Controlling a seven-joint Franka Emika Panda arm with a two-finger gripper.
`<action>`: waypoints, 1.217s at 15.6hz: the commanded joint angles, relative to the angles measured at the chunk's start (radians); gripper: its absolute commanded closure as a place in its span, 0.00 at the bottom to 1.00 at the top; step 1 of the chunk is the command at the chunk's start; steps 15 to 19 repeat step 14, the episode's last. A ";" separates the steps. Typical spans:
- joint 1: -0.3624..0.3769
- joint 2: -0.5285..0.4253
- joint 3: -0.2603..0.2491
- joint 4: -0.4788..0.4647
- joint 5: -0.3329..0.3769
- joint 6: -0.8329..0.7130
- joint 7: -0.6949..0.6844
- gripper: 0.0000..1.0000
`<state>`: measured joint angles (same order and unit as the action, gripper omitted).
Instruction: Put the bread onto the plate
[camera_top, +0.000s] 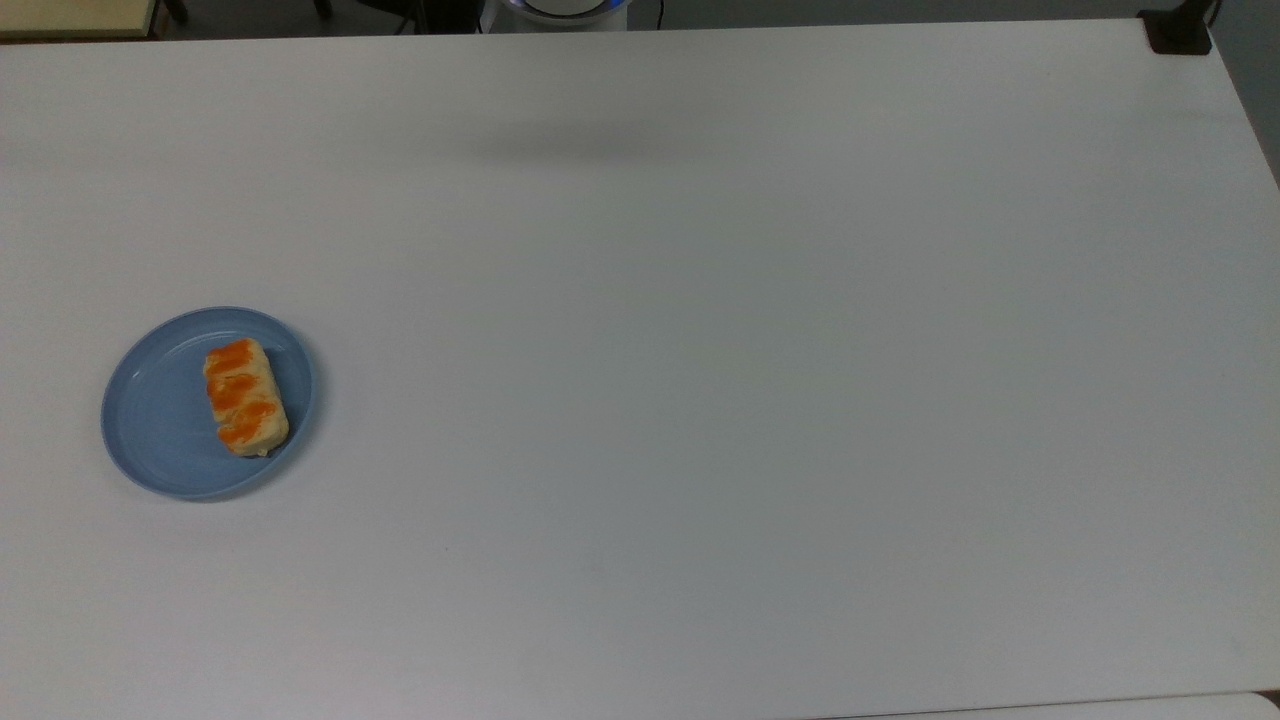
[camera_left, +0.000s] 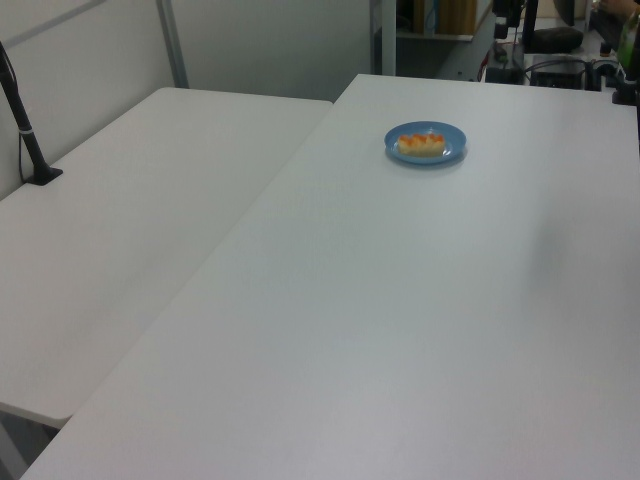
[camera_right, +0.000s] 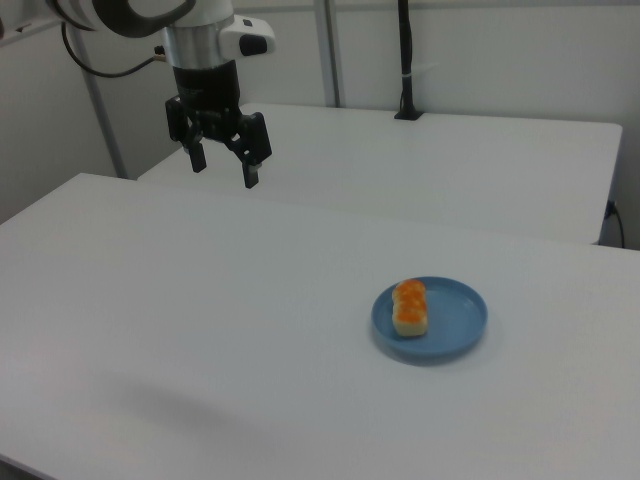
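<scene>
Pale-yellow bread (camera_top: 245, 397), orange glaze; light-blue plate (camera_top: 150, 420); white table (camera_top: 700, 350).

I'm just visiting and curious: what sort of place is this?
Probably a robotics lab: a robot arm's end effector hangs open over bare white tables, with one bread on a blue plate.
</scene>
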<state>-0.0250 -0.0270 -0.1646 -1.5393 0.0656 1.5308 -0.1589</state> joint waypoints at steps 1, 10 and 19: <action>0.031 0.009 -0.013 -0.035 -0.056 0.074 -0.073 0.00; 0.023 -0.001 -0.013 -0.076 -0.059 0.157 -0.008 0.00; 0.030 0.002 -0.012 -0.067 -0.059 0.135 0.001 0.00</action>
